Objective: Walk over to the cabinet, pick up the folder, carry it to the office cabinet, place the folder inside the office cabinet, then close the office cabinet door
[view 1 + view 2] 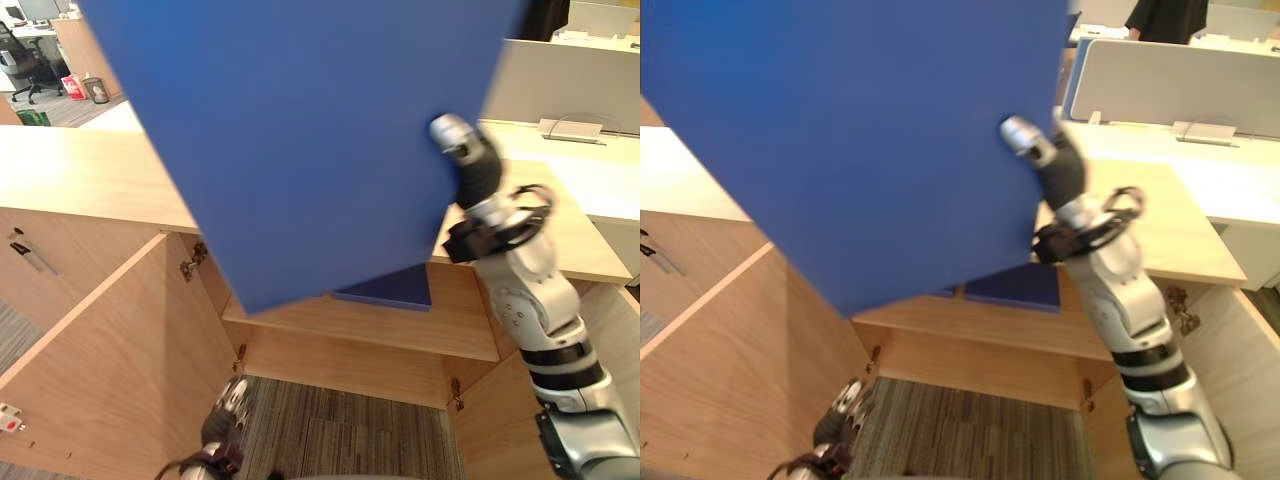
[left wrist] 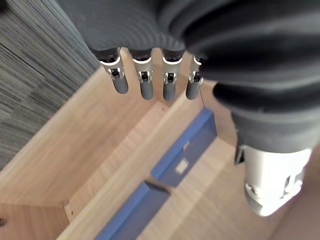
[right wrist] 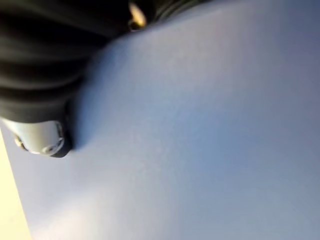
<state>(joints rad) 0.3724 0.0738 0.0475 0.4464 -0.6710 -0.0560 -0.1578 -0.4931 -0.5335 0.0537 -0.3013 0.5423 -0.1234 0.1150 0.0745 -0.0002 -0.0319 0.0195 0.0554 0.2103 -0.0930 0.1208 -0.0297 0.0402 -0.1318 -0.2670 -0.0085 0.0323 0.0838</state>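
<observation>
Blue and broad, the folder (image 1: 300,150) hangs tilted in front of the right hand (image 1: 457,135), one corner pointing down toward the open office cabinet (image 1: 90,180). The thumb presses on the near face close to the folder's edge. The fingers are behind the sheet and out of sight, so this reads as a pinch at the edge that leaves the rest of the folder free to be angled in. Below that hand the shelf (image 1: 400,335) carries another blue folder (image 1: 390,288) lying flat, which suggests where this one belongs. The door (image 1: 100,350) stands swung wide, lower and to the left of the hand, leaving the opening free. The left hand (image 2: 150,85) hangs low beside the door with straight, empty fingers, likely free for closing it.
</observation>
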